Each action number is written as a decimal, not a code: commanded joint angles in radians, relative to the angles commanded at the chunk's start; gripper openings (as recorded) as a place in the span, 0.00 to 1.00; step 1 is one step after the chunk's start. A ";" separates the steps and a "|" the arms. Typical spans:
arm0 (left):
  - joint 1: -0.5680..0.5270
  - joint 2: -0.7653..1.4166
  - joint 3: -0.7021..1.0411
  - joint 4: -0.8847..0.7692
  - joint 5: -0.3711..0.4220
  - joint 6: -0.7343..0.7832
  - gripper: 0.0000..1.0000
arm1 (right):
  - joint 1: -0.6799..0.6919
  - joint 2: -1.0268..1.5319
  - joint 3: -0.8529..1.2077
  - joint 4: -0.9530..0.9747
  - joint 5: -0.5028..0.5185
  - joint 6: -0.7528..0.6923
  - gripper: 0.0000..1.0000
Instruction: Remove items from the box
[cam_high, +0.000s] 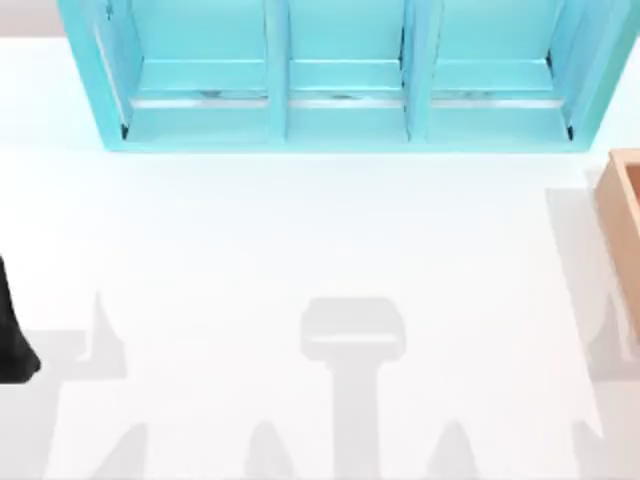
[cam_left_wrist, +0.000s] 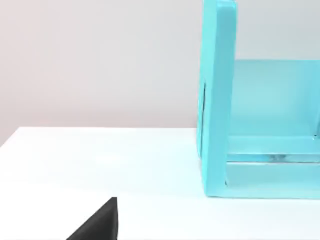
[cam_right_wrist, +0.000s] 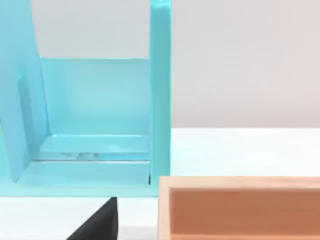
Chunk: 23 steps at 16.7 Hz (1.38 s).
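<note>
My left arm (cam_high: 12, 335) sits at the left edge of the flat white table (cam_high: 300, 260) in the top view, a black shape low on that side and well apart from everything else. In my left wrist view a black wedge of my own hardware (cam_left_wrist: 97, 222) juts over the table, and a like black wedge (cam_right_wrist: 97, 222) shows in my right wrist view; from neither can I tell whether those jaws are released or clenched.

The light tan, wood-coloured box with thick straight walls (cam_high: 622, 205) stands at the right edge of the table in the top view, cut off by the frame, so its inside is mostly out of sight there. In my right wrist view its near wall (cam_right_wrist: 240, 210) runs straight and plain, and I cannot tell what lies within. The box stands just in front of the right end of the large turquoise three-compartment shelf unit (cam_high: 340, 75), which spans the far side of the table. The shelf's right compartment (cam_right_wrist: 95, 115) opens toward my right wrist camera, and its left side wall (cam_left_wrist: 217, 100) rises upright in my left wrist view. Grey shadows (cam_high: 352, 335) lie across the near part of the table.
</note>
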 joint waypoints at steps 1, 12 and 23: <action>0.000 0.000 0.000 0.000 0.000 0.000 1.00 | 0.000 0.000 0.000 0.000 0.000 0.000 1.00; 0.000 0.000 0.000 0.000 0.000 0.000 1.00 | -0.155 0.580 0.477 -0.468 0.002 -0.149 1.00; 0.000 0.000 0.000 0.000 0.000 0.000 1.00 | -0.379 1.466 1.146 -1.148 0.006 -0.360 1.00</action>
